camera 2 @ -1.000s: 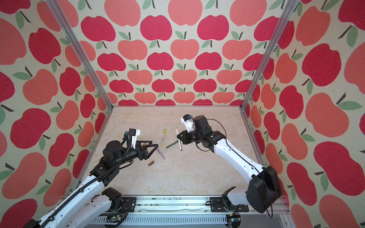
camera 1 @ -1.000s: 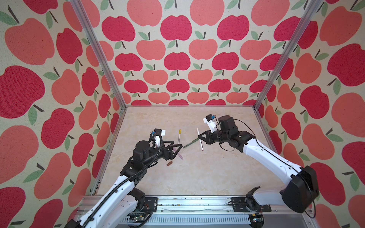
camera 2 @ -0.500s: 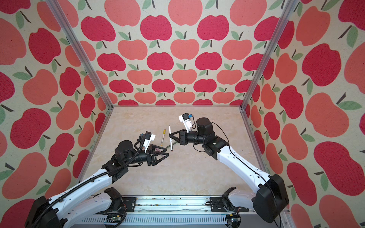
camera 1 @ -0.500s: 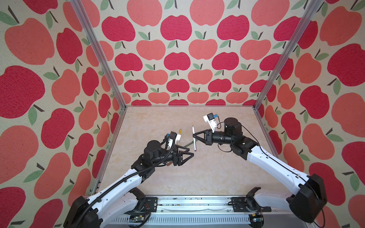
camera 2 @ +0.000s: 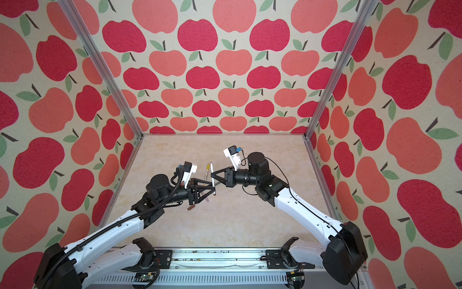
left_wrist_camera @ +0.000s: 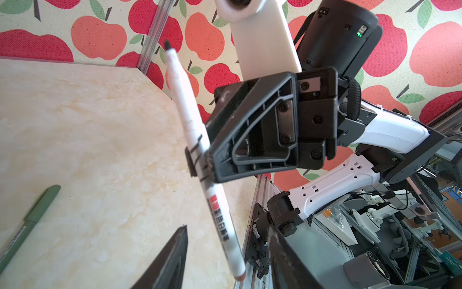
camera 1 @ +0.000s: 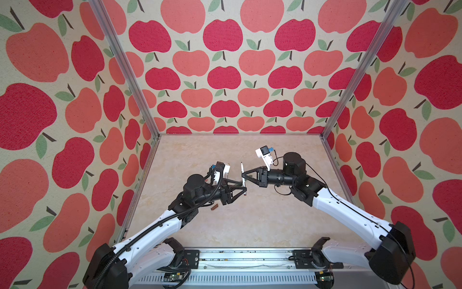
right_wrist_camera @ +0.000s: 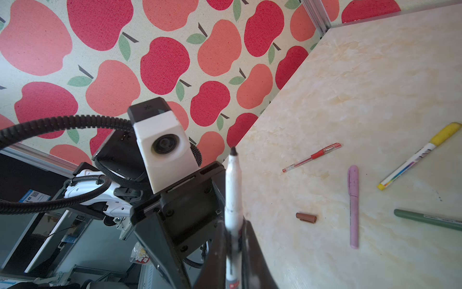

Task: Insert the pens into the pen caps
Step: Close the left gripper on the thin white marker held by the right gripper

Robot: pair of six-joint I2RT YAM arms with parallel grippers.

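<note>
Pen, white with brown print (camera 1: 242, 167), hangs above the table (camera 1: 250, 225), tip toward twelve o'clock in both top views, clamped mid-barrel by the right gripper (camera 1: 244, 175). The left gripper (left_wrist_camera: 227, 250) has its jaws parted around the pen's lower end, apparently without contact. The brown cap (right_wrist_camera: 306, 217) lies on the table at eight o'clock from that end.

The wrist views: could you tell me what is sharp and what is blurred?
Right wrist view: the white pen blurs near the lens, the brown cap lies sharp. Left wrist view: the pen's print is legible, the left gripper looks soft.
</note>
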